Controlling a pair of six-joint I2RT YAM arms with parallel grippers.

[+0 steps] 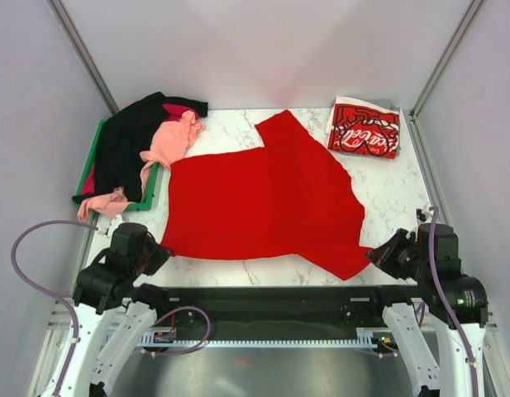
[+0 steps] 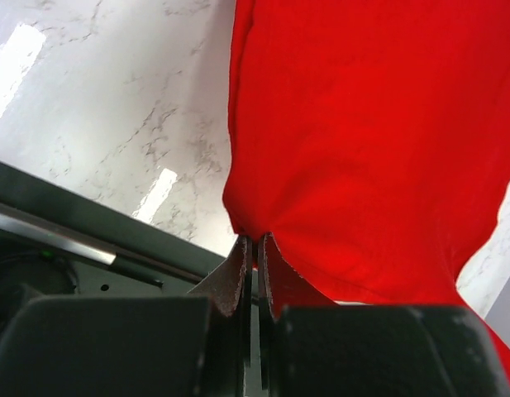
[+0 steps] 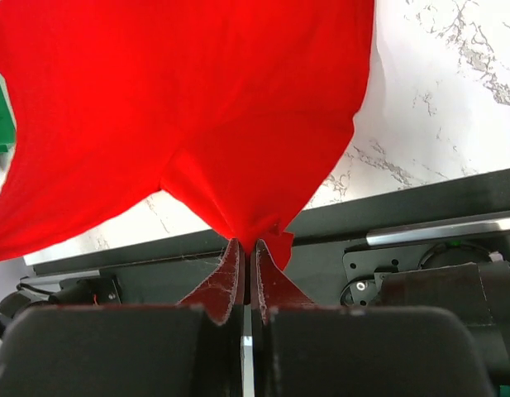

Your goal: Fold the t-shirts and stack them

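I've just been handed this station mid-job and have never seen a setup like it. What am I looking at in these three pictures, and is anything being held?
The machine is two robot arms bolted at the near edge of a marble table. The wide picture looks down from above and behind them, bases at the bottom. The other two come from a camera on each wrist, looking past that arm's own fingers. A large plain red t-shirt lies spread in the middle. The left gripper is shut on its near left corner, the right gripper on its near right corner. At the far right lies a folded Coca-Cola shirt. At the far left, a heap of unfolded shirts, black and salmon-pink among them, sits on a green tray.
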